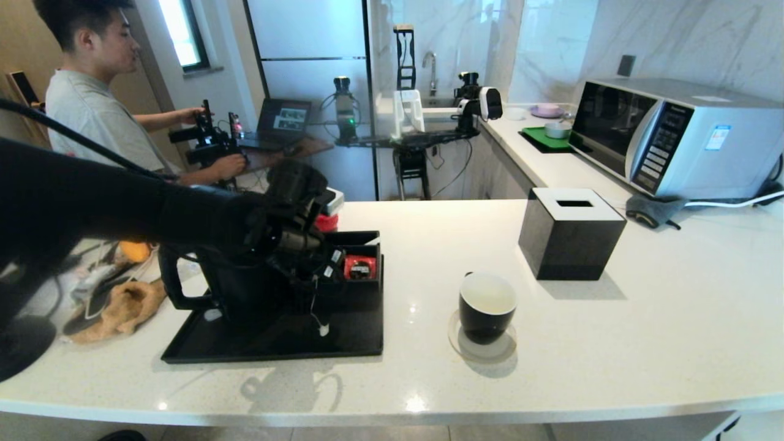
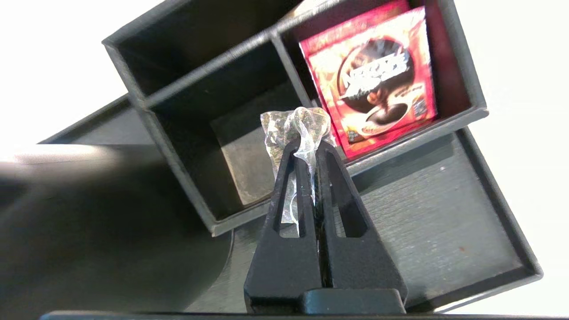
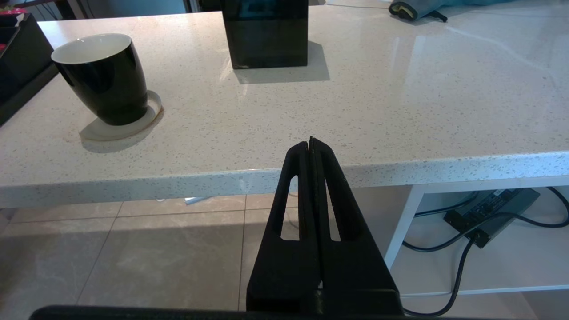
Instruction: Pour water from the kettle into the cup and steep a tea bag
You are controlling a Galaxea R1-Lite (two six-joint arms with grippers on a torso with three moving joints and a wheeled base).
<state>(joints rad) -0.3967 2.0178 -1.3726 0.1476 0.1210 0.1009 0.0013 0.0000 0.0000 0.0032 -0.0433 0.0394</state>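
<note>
Currently the left gripper (image 2: 306,149) pinches the tea bag (image 2: 294,131) above the tray's (image 2: 426,222) organizer — at nine o'clock from the cup (image 1: 487,306); right gripper (image 3: 311,144), pressed together, idles just past the counter (image 3: 355,111) edge.

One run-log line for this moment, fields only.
left gripper: shut on tea bag, over black organizer box | right gripper: shut, parked off counter edge | cup: on coaster, no bag

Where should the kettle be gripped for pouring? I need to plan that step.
Grip the kettle by its loop handle, coming from the robot's left side: the handle juts out that way, clear of the compartment box, while the tapering body looks too wide to clamp.
</note>
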